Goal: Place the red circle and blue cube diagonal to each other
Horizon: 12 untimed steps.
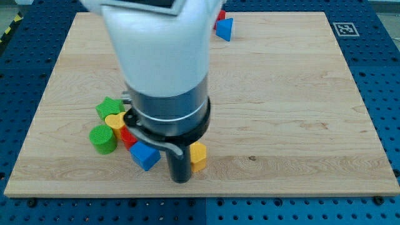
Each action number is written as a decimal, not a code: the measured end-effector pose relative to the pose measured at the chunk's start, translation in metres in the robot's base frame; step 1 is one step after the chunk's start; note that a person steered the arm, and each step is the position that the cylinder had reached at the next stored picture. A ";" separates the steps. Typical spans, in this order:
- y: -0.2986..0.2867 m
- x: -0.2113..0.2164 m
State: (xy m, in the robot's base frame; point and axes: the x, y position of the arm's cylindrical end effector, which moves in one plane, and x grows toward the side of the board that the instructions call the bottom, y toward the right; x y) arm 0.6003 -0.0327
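Note:
The blue cube (145, 156) lies near the view's bottom, left of centre. A red block (128, 137) touches its upper left corner; the arm partly hides it and I cannot tell its shape. Another red block (221, 15) peeks out beside the arm at the view's top, its shape also hidden. My tip (180, 180) rests on the board just right of the blue cube, between it and a yellow block (198, 156). The tip stands close to both.
A green star (109, 107), a yellow heart (114, 120) and a green cylinder (102, 139) cluster left of the red block. A blue triangular block (225, 29) lies at the top. The arm's body (164, 69) hides the board's middle. The board's bottom edge (200, 195) is close below the tip.

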 end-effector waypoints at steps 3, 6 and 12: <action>-0.070 -0.009; -0.075 -0.052; -0.073 -0.186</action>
State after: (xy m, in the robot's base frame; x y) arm 0.4143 -0.1053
